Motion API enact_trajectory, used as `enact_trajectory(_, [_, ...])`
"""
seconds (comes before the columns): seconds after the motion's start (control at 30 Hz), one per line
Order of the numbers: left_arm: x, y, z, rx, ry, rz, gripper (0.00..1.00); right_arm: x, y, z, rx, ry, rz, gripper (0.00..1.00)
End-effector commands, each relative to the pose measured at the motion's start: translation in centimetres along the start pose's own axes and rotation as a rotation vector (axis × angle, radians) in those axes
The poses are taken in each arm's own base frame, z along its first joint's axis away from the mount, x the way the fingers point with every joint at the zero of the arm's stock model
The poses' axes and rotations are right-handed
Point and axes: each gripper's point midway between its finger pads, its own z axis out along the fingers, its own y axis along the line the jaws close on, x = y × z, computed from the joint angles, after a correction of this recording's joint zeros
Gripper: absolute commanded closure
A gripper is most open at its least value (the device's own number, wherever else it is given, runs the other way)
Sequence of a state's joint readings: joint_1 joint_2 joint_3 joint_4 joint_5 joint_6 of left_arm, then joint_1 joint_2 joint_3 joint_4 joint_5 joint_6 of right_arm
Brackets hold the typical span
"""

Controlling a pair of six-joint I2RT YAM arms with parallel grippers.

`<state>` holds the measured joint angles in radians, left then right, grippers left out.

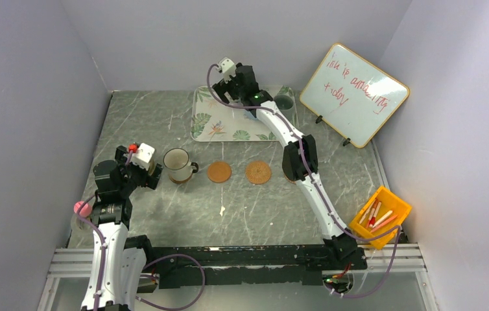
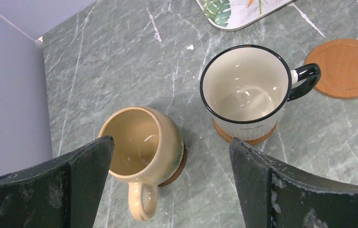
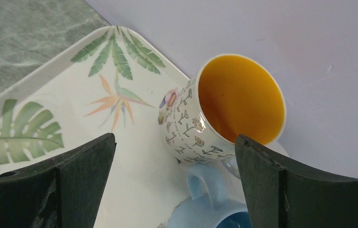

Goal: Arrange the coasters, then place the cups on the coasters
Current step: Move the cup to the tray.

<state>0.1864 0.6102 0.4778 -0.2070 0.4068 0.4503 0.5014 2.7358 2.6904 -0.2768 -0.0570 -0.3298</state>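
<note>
My left fingers (image 2: 72, 190) gape empty over the glossy rounded tan cup (image 2: 141, 147) and dark-rimmed white cup (image 2: 243, 90), each on a round coaster (image 2: 262, 138). My right fingers (image 3: 72, 190), equally wide, hover over the patterned orange-lined cup (image 3: 201, 123) on the far leaf-print tray (image 3: 49, 118).

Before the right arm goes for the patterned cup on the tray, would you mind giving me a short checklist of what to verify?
1. Right hand open: ok.
2. Patterned cup inside that hand's opening: not ok, it sticks out past the right finger.
3. Room around it: not ok, the light blue cup sits close against it; whether they touch, cannot tell.
4. Free landing spots: ok, a bare coaster and a second bare coaster lie in the row.
5. Left hand open and holding nothing: ok.
6. Tan cup and white cup each seated on a coaster: ok.
</note>
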Motion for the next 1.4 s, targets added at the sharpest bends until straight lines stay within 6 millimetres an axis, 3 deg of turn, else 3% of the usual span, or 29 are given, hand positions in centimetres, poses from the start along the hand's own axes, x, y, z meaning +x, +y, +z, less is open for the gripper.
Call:
enact_trajectory(0.0, [-0.6, -0.2, 0.0, 0.016, -0.028, 0.017, 0.04, -4.4, -2.4, -0.5, 0.061, -0.128, -0.039, 0.00])
enact_trajectory(0.37, [-0.5, -0.1, 0.0, 0.015, -0.023, 0.015, 0.04, -1.3, -0.1, 0.3, -0.056, -0.067, -0.136, 0.03])
enact_trajectory(0.77, [-0.4, -0.2, 0.1, 0.019, -0.020, 0.014, 0.04, 2.6, 2.2, -0.1, -0.189, 0.043, -0.280, 0.14])
enact_trajectory(1.07, [-0.6, -0.2, 0.0, 0.022, -0.024, 0.017, 0.04, 3.6, 3.8, -1.2, -0.280, 0.088, -0.336, 0.34])
enact_trajectory(1.13, [-0.5, -0.3, 0.0, 0.023, -0.023, 0.016, 0.04, 3.6, 4.0, -1.4, -0.289, 0.097, -0.350, 0.45])
enact_trajectory(1.23, [-0.5, -0.3, 0.0, 0.023, -0.022, 0.015, 0.04, 3.6, 4.1, -1.7, -0.291, 0.104, -0.362, 0.74])
enact_trajectory(1.27, [-0.5, -0.3, 0.0, 0.024, -0.022, 0.015, 0.04, 3.6, 4.0, -1.7, -0.287, 0.106, -0.363, 0.79])
enact_trajectory(1.37, [-0.5, -0.3, 0.0, 0.022, -0.021, 0.014, 0.04, 3.3, 3.9, -2.0, -0.293, 0.104, -0.377, 0.76])
